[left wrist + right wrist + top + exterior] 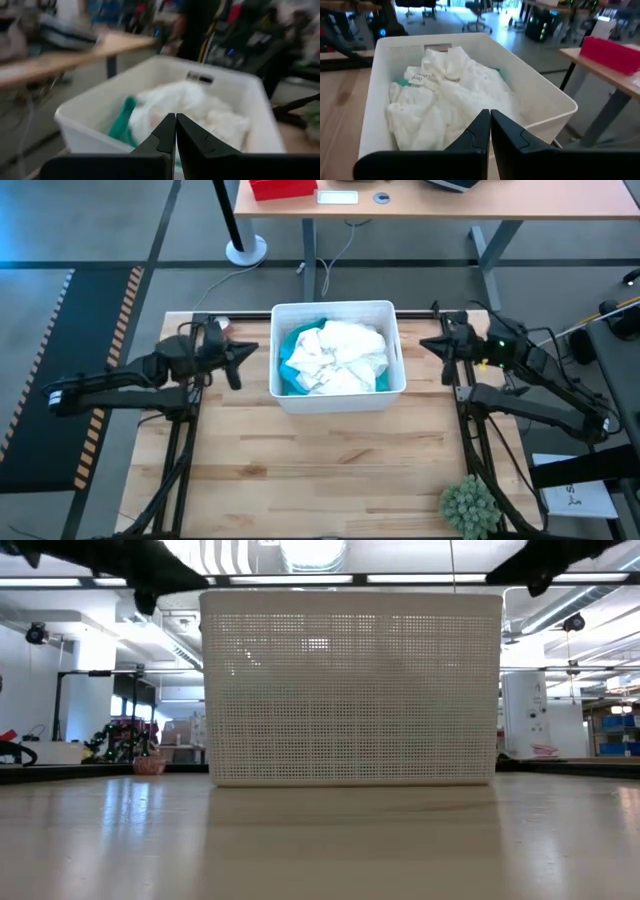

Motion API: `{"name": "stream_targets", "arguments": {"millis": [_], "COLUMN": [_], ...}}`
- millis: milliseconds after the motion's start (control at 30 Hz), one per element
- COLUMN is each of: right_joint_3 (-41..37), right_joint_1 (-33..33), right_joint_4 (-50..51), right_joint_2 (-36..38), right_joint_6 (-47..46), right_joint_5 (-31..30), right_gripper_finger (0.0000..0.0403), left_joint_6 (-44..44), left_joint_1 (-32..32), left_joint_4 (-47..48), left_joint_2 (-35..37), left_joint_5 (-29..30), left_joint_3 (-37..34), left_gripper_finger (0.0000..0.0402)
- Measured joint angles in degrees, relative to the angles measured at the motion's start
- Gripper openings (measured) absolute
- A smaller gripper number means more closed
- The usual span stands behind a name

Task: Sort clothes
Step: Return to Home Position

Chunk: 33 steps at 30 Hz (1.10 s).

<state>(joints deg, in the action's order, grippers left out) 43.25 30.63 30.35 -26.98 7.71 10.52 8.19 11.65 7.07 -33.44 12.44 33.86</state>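
1. The clothes (335,355), white lacy over turquoise, lie in the bin (335,307) at the middle of the table's (330,470) far edge.
2. They look soft, light and limp, and are probably best pinched at a raised fold.
3. The left gripper (240,352) and right gripper (427,343) flank the bin, fingers closed and empty.
4. There is open room toward the near edge; a plant (468,505) marks the near right corner.

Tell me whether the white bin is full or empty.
Loaded, not empty: the white bin holds a heap of crumpled white garments covering most of its floor, with a turquoise piece showing beneath them at one side.
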Motion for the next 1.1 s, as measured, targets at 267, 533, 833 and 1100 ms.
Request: {"name": "stream_targets", "arguments": {"millis": [267,533,833,1100], "right_joint_3": [-15.3,-31.7,-42.5,-42.5], "right_joint_1": [0.0,0.0,-4.8,-18.7], "right_joint_4": [-14.0,-25.0,-35.9,-34.4], "right_joint_2": [13.1,23.1,26.7,26.8], "right_joint_6": [-2.3,-8.7,-11.3,-3.9], "right_joint_5": [0.2,0.2,2.2,-19.5], "right_gripper_finger": [0.0,0.0,0.0,0.0], "left_joint_6": [-5.3,-6.0,-7.8,-7.4], "left_joint_1": [-3.4,-3.5,-3.4,-3.4], "left_joint_4": [-17.7,-19.3,-16.7,-16.3], "left_joint_2": [10.4,15.6,20.4,24.2], "left_joint_5": [-2.5,-2.6,-1.0,3.7], "left_joint_3": [-13.2,-20.5,-21.4,-25.7], "left_gripper_finger": [0.0,0.0,0.0,0.0]}}
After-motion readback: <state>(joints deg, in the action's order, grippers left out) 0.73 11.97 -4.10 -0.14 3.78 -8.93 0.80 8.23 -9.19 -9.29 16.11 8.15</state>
